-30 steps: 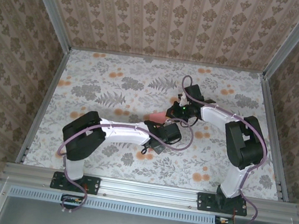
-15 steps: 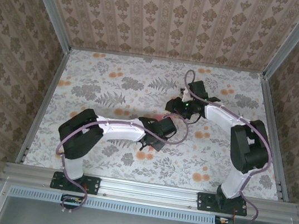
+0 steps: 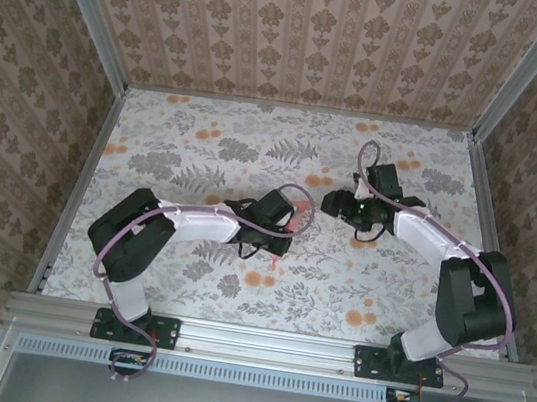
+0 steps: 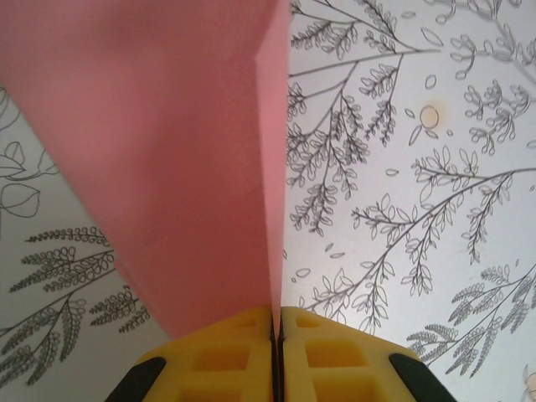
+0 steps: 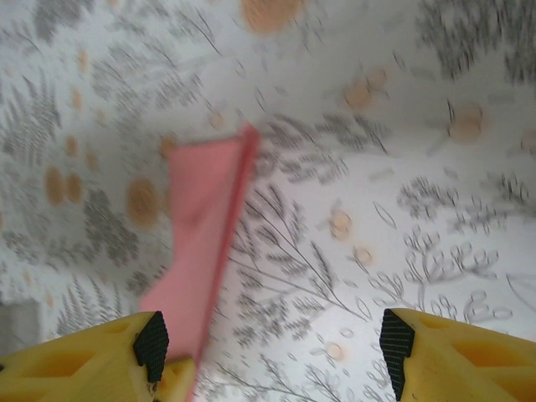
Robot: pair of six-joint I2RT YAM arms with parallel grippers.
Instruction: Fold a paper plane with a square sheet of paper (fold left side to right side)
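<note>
Left fingers [image 4: 226,360]: yellow moulded pads, clamped flat together on one end of the paper plane [image 4: 167,167].
Plane: matte pink-red, slim and tapering, with one sharp long crease. The left gripper [image 3: 294,221] holds it over mid-worktop.
Right gripper [image 5: 272,352]: yellow fingers spread wide, released, gripping nothing.
Worktop [image 3: 185,148]: pale surface printed with grey ferns and orange blooms.
</note>
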